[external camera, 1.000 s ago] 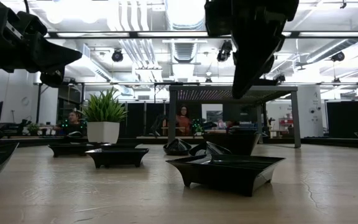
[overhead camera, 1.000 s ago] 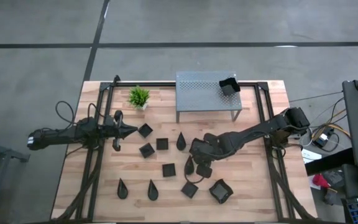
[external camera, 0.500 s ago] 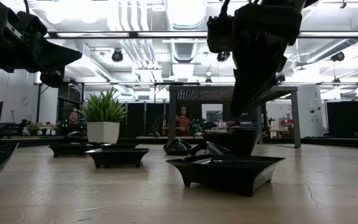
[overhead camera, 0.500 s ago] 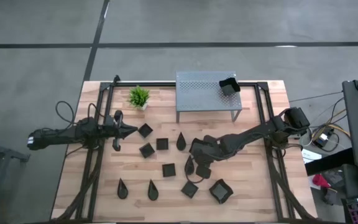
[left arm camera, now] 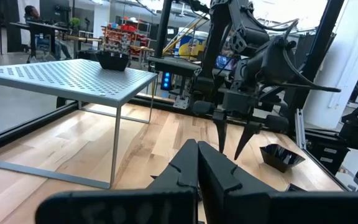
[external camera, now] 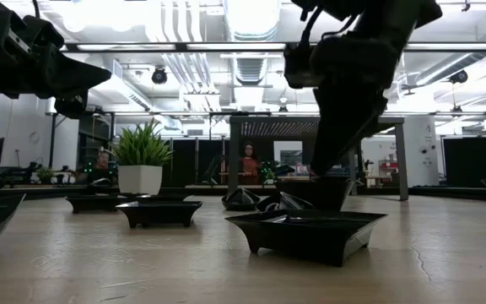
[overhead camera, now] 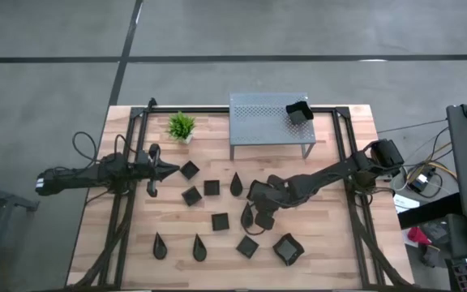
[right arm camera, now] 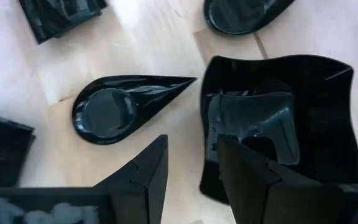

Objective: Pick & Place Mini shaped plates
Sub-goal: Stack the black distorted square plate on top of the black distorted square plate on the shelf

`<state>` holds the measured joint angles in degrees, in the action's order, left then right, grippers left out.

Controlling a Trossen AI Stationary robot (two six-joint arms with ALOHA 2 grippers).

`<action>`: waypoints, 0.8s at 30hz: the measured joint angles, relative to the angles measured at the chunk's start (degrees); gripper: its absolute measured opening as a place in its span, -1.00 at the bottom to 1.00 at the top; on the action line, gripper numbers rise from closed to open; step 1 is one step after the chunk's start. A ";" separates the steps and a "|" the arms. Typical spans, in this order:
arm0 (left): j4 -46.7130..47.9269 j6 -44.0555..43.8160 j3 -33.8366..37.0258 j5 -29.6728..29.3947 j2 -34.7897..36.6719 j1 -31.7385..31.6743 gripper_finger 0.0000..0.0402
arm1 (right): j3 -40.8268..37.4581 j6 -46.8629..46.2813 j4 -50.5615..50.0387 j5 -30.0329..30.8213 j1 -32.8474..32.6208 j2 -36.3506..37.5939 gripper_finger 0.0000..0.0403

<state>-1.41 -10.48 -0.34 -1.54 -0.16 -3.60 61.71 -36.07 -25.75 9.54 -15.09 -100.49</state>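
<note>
Currently the right gripper (right arm camera: 188, 171) hangs over the middle of the bench (overhead camera: 331, 243), jaws spread, one finger above the near rim of a deep square plate (right arm camera: 303, 99), the other over bare wood beside a teardrop plate (right arm camera: 114, 109). Nothing is held. The other small plates (overhead camera: 220, 221) lie scattered around it, and one dish (overhead camera: 298, 112) sits on the metal shelf (overhead camera: 258, 118) at the far side.

Risks, as judged:
- Rim is glossy and wavy; a shallow pinch may slip or tip the plate.
- The outer finger may nudge the teardrop plate.
- Neighbours are close; a dragged plate may knock them.

Left gripper (overhead camera: 154, 170) waits at the left, jaws pressed together.
</note>
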 joint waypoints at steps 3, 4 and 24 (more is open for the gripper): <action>0.00 0.00 0.00 0.00 0.02 0.00 -0.97 | -0.67 0.02 0.38 0.11 0.45 0.00 -0.37; 0.00 0.00 0.00 0.00 -0.01 0.00 -0.97 | -0.88 0.02 0.79 0.14 0.60 0.00 -0.37; 0.00 0.00 0.00 0.00 0.00 -0.02 -0.97 | -5.26 0.24 5.23 1.09 1.02 0.00 -0.39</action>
<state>-1.41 -10.48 -0.34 -1.54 -0.16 -3.62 56.45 -35.83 -20.52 10.63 -14.07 -100.49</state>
